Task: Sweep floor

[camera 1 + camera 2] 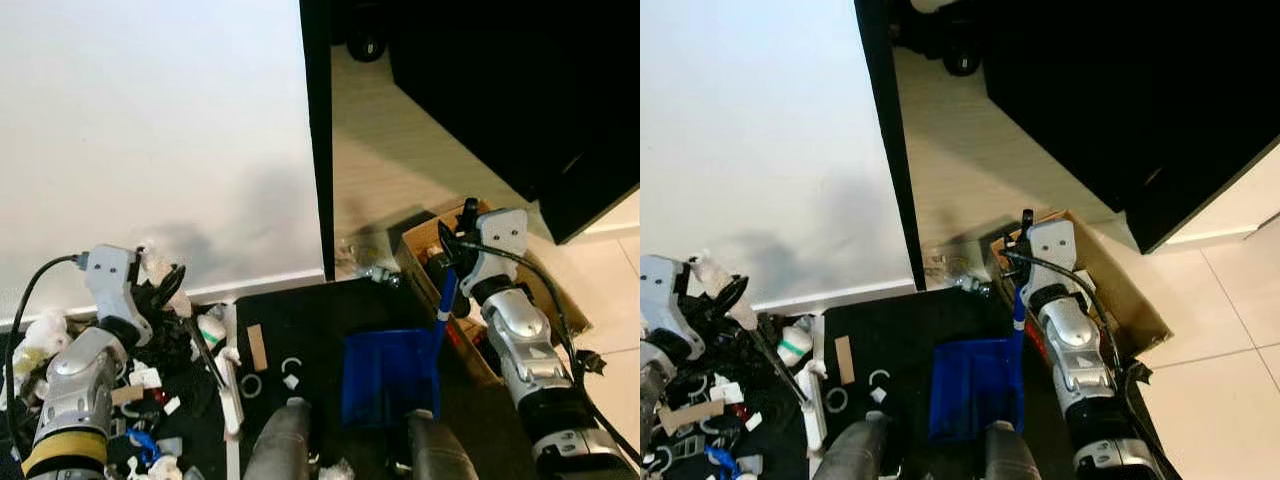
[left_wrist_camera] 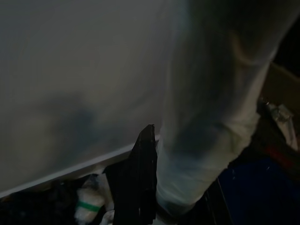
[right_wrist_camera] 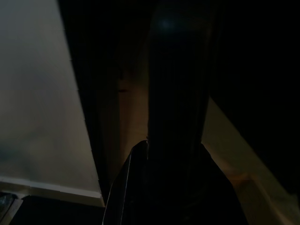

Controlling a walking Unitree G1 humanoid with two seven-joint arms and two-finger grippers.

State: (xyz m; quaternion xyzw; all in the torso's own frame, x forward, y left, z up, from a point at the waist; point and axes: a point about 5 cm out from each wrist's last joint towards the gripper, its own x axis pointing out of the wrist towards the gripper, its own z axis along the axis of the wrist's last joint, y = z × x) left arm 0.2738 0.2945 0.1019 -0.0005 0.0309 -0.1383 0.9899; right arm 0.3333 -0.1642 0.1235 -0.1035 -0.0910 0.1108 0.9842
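A blue dustpan (image 1: 386, 376) rests on a black mat (image 1: 300, 320) in front of my feet. Its blue handle (image 1: 445, 298) rises to my right gripper (image 1: 452, 250), which is shut on it. On the left my left gripper (image 1: 168, 290) is shut on a brush with a white handle (image 2: 206, 117). A thin black rod (image 1: 205, 355) runs from it down to the white brush head (image 1: 232, 400) on the mat. Litter (image 1: 150, 380) lies by the brush: paper scraps, a cardboard strip (image 1: 257, 347), small rings (image 1: 250, 385) and a bottle with a green band (image 1: 792, 345).
A white wall (image 1: 150, 130) with a skirting board stands behind the litter. A black vertical panel edge (image 1: 318, 140) splits the view. A cardboard box (image 1: 1110, 280) sits behind my right arm, below dark furniture (image 1: 500, 80). Pale tiles (image 1: 1230, 340) lie at the right. My knees (image 1: 285, 440) show at the bottom.
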